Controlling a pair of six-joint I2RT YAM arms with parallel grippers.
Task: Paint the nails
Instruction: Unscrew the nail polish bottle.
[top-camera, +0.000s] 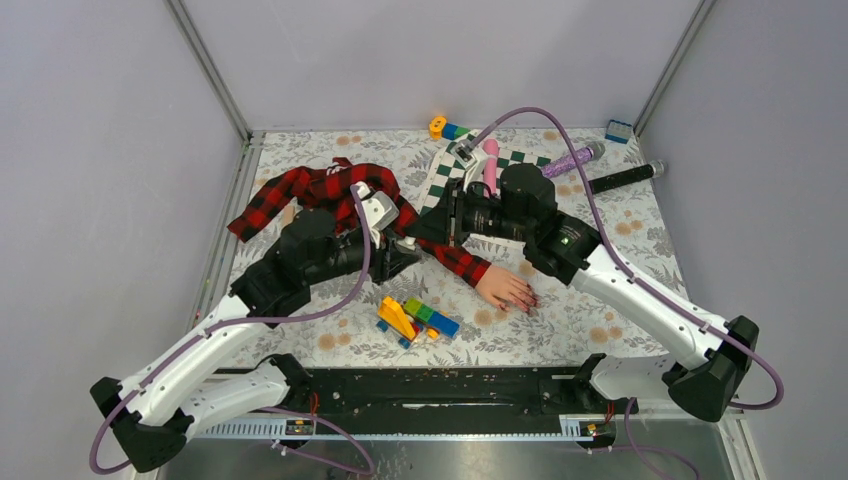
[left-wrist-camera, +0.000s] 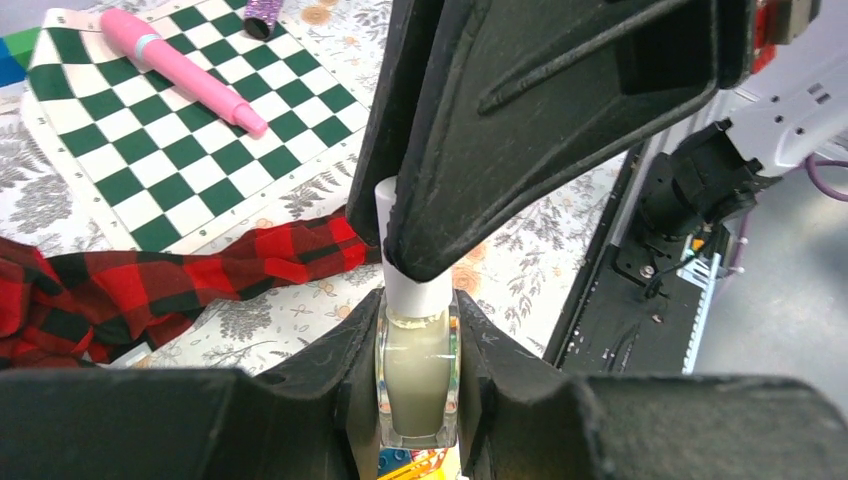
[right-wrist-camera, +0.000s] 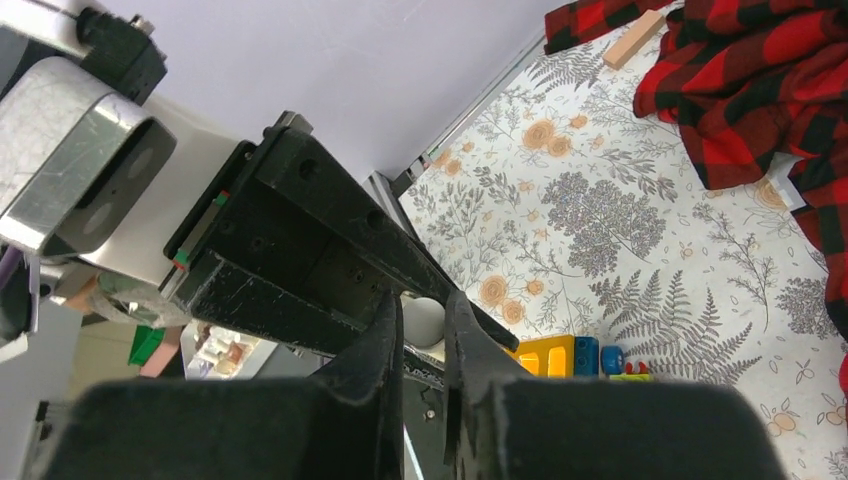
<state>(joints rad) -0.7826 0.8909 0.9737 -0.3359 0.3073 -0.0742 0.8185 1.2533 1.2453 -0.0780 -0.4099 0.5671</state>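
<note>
Mid-table, left gripper (left-wrist-camera: 418, 335) clamped around pale bottle (left-wrist-camera: 418, 390), right gripper (right-wrist-camera: 423, 325) pinched tight on its white cap (left-wrist-camera: 415, 292), dark-red nails (top-camera: 528, 303) of mannequin hand (top-camera: 503, 287) just right, untouched.

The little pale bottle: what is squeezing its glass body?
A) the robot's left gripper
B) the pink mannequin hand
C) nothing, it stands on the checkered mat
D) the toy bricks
A: in the left wrist view the pale bottle sits clamped between the fingers of the left gripper, while the right gripper pinches its white cap.
</note>
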